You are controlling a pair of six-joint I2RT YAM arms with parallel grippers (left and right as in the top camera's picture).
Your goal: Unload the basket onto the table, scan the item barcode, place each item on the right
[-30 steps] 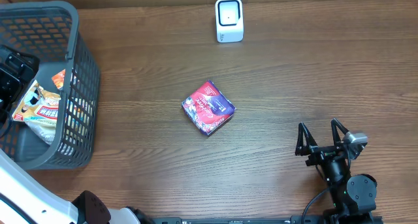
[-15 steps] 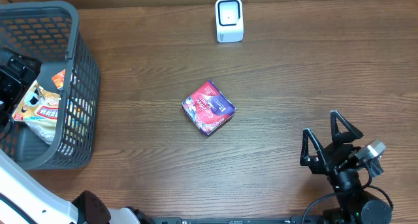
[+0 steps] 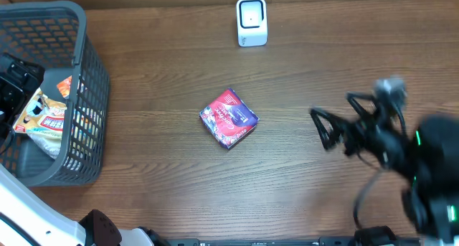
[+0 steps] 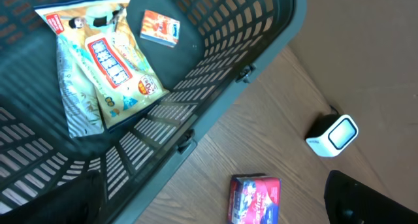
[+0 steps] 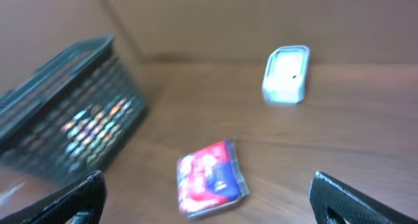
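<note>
Overhead: the red packet [image 3: 229,117] lies mid-worktop [image 3: 143,181], well apart from the white scanner [image 3: 252,21] and the grey basket [image 3: 84,81]. The blurred right hand [image 3: 336,115] hangs to the packet's right, fingers apart.

Left wrist: the left hand [image 4: 212,185], fingers spread, hangs over the basket's snack bags [image 4: 104,74], their lettering unreadable.

Right wrist: the packet's print is blurred.

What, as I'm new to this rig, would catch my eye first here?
A red-and-purple packet lies alone mid-table, with a white scanner standing at the far edge. A dark mesh basket holding snack bags sits at the left, and the right gripper shows blurred at the right, jaws open.
</note>
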